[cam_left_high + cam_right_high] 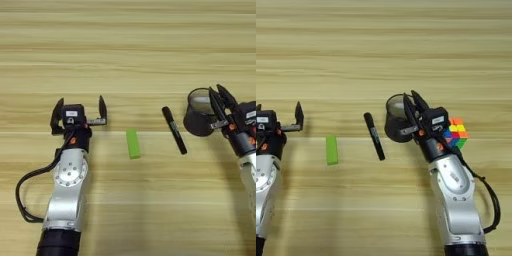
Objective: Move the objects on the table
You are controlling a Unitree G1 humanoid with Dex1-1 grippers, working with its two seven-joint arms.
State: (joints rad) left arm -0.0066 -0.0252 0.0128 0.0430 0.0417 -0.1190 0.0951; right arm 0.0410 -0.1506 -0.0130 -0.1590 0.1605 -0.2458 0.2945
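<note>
Right claw [412, 102] is at the black mesh pen cup [395, 125], mid-right on the light-tan wooden plank bench [128, 45]. One finger looks to sit inside the rim, the other outside on the right wall; gap is narrow. Can't confirm the pinch has closed on the wall, so treat it as at the rim, not a confirmed hold.

Left claw [80, 111] is spread wide, empty, left of centre, well apart from everything.

Layout, left to right:
- flat lime-green rectangular block [133, 143], lying flat, just right of the left claw
- black marker pen [174, 129], lying diagonal, between block and cup, near the cup but not touching
- multicoloured puzzle cube [456, 133], right of the right claw's wrist, partly hidden by it

Handling, my read:
- Cup: light, thin mesh, stiff enough but may flex. A rim pinch over one wall works; expect it to tip or swing if lifted off-centre.
- Marker: light, round, smooth, will roll. Grip across the barrel at mid-length.
- Block: rigid, low profile. Grip across the narrow sides; fingers must reach bench level.
- Cube: rigid, glossy faces, heaviest here. Grip square on opposite faces, not corners.
</note>
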